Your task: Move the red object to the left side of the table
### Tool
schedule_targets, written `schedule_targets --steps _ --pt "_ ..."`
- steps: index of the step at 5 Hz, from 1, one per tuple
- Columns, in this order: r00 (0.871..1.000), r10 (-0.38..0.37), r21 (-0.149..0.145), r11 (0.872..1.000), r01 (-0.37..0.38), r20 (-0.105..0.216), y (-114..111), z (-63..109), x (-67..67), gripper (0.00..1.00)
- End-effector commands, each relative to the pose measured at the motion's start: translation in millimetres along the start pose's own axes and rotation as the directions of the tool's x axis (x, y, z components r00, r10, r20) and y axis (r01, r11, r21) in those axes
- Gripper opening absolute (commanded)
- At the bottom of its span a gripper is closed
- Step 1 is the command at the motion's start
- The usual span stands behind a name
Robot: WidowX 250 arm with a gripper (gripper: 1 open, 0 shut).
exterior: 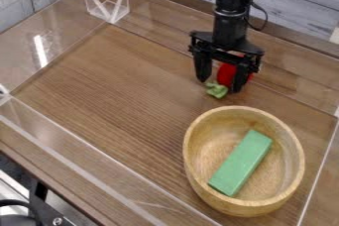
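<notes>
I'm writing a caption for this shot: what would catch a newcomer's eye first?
Probably the big round wooden bowl at the lower right, with a bright green block lying inside it. Just beyond the bowl, the small red toy stands out against the brown table, between the dark claw's fingers.

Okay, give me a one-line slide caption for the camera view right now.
The black gripper at the red toy, beyond a wooden bowl holding a green block.
</notes>
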State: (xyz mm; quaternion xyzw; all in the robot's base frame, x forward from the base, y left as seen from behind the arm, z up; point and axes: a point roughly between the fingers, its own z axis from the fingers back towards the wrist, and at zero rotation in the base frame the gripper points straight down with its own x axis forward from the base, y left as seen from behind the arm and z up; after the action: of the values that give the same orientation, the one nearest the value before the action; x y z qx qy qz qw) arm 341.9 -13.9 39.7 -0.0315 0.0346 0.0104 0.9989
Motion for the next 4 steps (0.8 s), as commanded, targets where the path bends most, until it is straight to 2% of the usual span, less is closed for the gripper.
schedule_targets --steps 1,2,3,4 --pt "0.992 -0.073 0.009 0.997 0.072 0.105 -11.5 37.6 10.6 0.0" --pt "0.992 -0.054 0.012 0.999 0.053 0.112 -7.9 36.0 9.2 0.0" --pt "0.992 -0.031 0.01 0.999 0.03 0.119 -1.9 35.6 7.2 1.0" --pt "0.991 -0.065 0.013 0.998 0.064 0.119 -4.4 42.1 10.6 1.0"
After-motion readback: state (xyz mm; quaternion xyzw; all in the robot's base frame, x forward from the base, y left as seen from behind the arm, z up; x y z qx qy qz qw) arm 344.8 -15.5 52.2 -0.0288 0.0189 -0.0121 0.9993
